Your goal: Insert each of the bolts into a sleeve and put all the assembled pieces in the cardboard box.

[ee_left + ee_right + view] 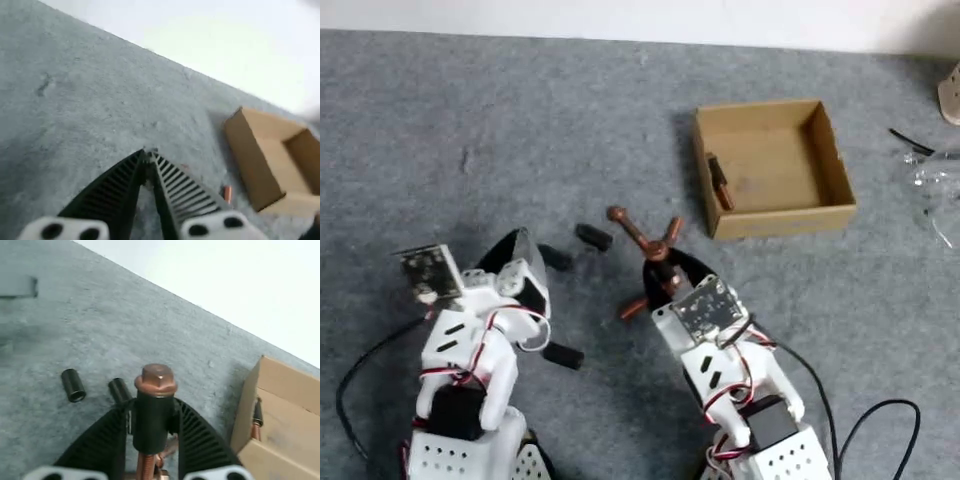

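My right gripper [661, 268] [152, 415] is shut on a black sleeve [151, 421] with a copper bolt [155, 379] through it, its hex head sticking out above the fingers. Loose copper bolts [631, 230] lie crossed just beyond that gripper, and another bolt [633, 308] lies beside it. Black sleeves [593, 237] [73, 385] rest on the carpet between the arms, and one more sleeve [563, 355] lies by the left arm. The cardboard box [827, 150] [287, 385] [260, 160] holds one assembled piece [720, 183] [257, 417]. My left gripper [525, 248] [148, 155] is shut with nothing in it, above bare carpet.
Grey carpet covers the table, with open room at the far left. Clear plastic items [932, 175] and a beige object [950, 95] sit at the right edge. Black cables [865, 420] trail beside the right arm's base.
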Controlling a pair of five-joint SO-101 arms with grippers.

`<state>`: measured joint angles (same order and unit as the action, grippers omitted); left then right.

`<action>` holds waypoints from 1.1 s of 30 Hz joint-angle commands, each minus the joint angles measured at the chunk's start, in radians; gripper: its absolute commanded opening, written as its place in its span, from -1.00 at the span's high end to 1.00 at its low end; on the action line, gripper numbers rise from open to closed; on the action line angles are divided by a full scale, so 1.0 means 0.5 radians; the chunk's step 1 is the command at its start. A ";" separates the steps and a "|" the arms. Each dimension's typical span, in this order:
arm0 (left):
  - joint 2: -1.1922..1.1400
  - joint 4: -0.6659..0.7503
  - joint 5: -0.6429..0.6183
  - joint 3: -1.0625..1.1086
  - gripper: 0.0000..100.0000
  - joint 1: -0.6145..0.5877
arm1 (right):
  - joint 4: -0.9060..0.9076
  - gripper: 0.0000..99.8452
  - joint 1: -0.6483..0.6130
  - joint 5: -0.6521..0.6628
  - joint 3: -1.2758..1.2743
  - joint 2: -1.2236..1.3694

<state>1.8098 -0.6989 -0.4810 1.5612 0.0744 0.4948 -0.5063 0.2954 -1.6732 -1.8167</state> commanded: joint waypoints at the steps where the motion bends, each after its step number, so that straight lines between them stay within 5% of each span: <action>1: -0.002 0.055 0.095 0.011 0.99 0.048 | -0.094 0.99 0.097 0.015 -0.183 -0.044; 5: -0.002 0.101 0.288 0.032 0.99 0.044 | -0.097 0.99 0.152 0.015 -0.183 -0.044; 14: 0.014 0.178 1.307 0.216 0.99 0.044 | -0.097 0.99 0.210 0.015 -0.183 -0.044; 23: 0.002 0.184 1.320 0.250 0.99 -0.023 | -0.216 0.99 0.489 0.015 -0.167 -0.044; 33: 0.011 0.175 1.304 0.232 0.99 -0.054 | -0.137 0.99 0.508 0.028 0.035 -0.038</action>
<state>1.8036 -0.6314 0.1741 1.6747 0.0621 0.4335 -0.2670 0.2954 -1.6717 -1.8167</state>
